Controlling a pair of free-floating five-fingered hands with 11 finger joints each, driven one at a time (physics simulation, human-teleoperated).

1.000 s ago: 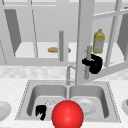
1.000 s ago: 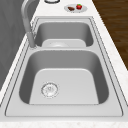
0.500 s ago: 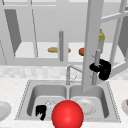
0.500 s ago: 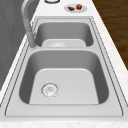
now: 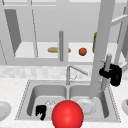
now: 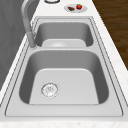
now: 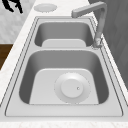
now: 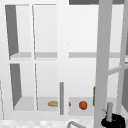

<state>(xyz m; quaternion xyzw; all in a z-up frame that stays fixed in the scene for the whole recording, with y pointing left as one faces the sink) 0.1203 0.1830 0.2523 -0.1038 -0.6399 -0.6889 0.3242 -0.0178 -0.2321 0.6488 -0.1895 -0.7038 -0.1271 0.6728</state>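
My right hand (image 5: 113,74) is curled round the vertical bar handle (image 5: 107,71) of the wall cabinet's right door (image 5: 103,45), which stands swung out over the right basin. The same hand (image 8: 114,121) and handle (image 8: 109,110) show at the bottom of the upper view. Low in front of the left basin hangs my left hand (image 5: 41,111), fingers relaxed and holding nothing; it is also at the far left of the right side view (image 7: 13,5). A red ball (image 5: 67,115) sits at the front, just right of the left hand.
On the cabinet's lower shelf lie a bread roll (image 5: 53,50), an orange (image 5: 82,51) and a yellowish bottle (image 5: 95,41) half hidden by the door. A plate (image 7: 72,88) lies in the right basin. The faucet (image 5: 72,71) stands between the basins. Small plates (image 6: 75,8) sit on the counter.
My right hand has moved right and slightly down with the door handle, and the cabinet's right door has swung wider open. The left hand and the red ball have stayed put.
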